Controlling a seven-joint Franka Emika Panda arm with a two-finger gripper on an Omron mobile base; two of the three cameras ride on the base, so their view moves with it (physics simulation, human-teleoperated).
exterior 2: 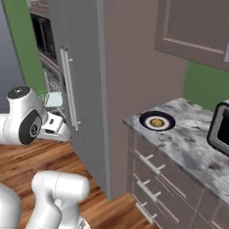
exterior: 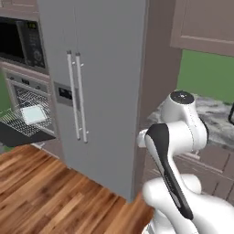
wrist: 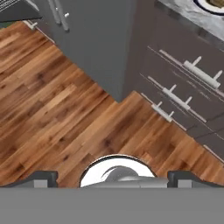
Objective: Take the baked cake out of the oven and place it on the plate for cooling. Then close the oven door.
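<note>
Oven door juts open — fridge flanks it.

I see marble counter well beyond my jaws, off to one side. Dark-rimmed plate sits directly on it, near counter's front edge; small yellow-orange pattern lies on plate centre. Wood floor spreads directly below jaws, running under drawer fronts.

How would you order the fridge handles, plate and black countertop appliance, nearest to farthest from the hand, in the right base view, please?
1. fridge handles, on the grey doors.
2. plate, on the counter.
3. black appliance, far right edge.
</note>
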